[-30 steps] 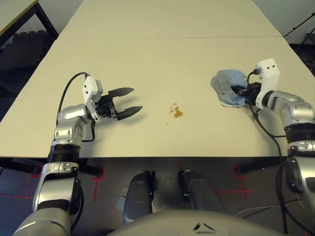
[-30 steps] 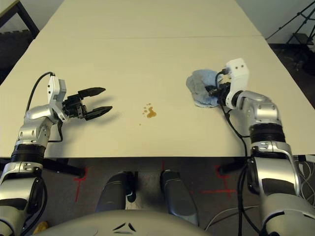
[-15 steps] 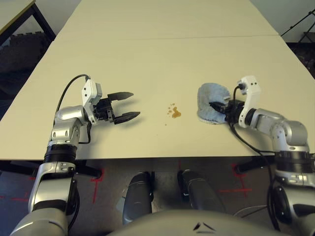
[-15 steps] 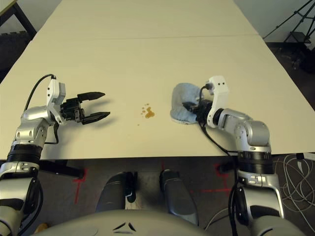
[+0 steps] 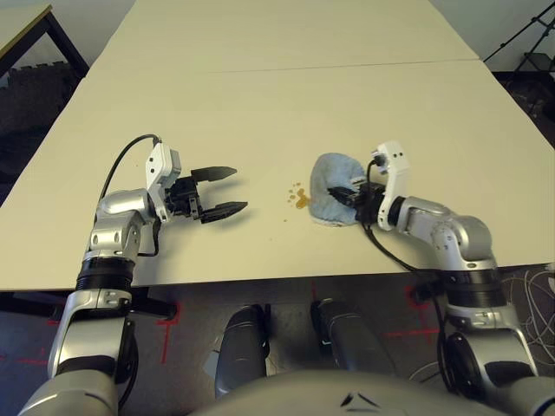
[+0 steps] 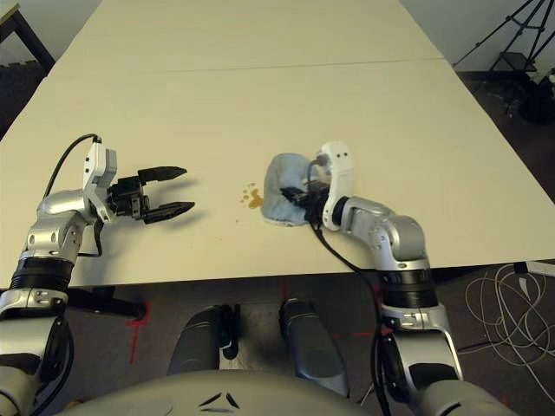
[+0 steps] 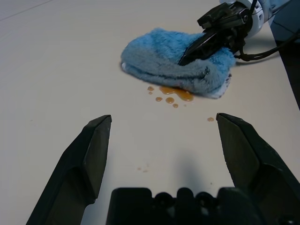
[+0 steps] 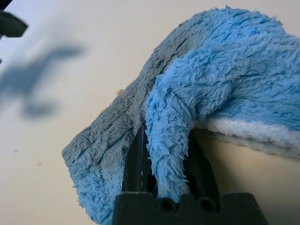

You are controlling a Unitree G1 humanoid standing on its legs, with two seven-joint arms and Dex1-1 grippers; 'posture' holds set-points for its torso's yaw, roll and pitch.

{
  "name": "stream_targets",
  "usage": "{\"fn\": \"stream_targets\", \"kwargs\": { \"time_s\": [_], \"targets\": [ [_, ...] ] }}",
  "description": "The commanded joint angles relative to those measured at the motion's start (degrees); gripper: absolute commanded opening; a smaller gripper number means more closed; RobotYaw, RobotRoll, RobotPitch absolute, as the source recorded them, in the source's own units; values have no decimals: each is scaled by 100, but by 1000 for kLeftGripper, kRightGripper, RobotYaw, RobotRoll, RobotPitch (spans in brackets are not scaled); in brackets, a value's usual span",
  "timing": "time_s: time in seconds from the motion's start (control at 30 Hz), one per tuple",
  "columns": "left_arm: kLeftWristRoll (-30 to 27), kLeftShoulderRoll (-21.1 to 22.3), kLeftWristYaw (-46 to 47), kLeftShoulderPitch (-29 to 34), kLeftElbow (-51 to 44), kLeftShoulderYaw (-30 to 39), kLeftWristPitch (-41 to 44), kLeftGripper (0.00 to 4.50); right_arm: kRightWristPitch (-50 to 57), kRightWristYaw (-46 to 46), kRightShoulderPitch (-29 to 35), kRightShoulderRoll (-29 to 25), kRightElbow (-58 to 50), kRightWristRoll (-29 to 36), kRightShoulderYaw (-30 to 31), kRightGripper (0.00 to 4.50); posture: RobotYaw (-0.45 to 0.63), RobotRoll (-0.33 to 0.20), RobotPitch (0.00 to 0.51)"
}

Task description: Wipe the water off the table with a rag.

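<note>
The light blue fluffy rag (image 5: 334, 192) lies rumpled near the middle of the pale table (image 5: 277, 104), with my right gripper (image 5: 354, 198) shut on a fold of it. Its left edge touches the water (image 5: 300, 199), a small cluster of amber-brown drops. In the left wrist view the drops (image 7: 172, 95) sit right at the rag's (image 7: 173, 63) near edge. The right wrist view shows the pinched fold of rag (image 8: 178, 140) between the black fingers. My left gripper (image 5: 222, 191) hovers open to the left of the water, holding nothing.
A thin seam (image 5: 286, 66) crosses the table farther back. A small black-legged table (image 5: 35, 26) stands off the far left corner, and a tripod (image 6: 507, 43) stands off the far right. Cables (image 6: 512, 295) lie on the floor at the right.
My right gripper has dragged the rag leftward across the table, from the right side up against the water. The left gripper has stayed open in place. The camera has shifted slightly.
</note>
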Motion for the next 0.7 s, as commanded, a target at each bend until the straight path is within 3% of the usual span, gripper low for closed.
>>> {"fn": "stream_targets", "kwargs": {
  "time_s": [0.03,0.4,0.6,0.7],
  "targets": [
    [-8,54,-19,87,-159,-38,76,4500,181,245,53,233,349,-27,713,114,-175,0,167],
    [-48,63,6,205,-353,-23,188,4500,120,562,76,384,400,-190,1413,114,-169,0,174],
    [-31,17,18,170,-307,-48,164,4500,65,605,25,331,460,-244,1303,114,-178,0,169],
    [-20,-17,33,109,-259,-66,151,4500,-122,633,-268,87,768,-315,925,114,-184,0,166]
  ]
}}
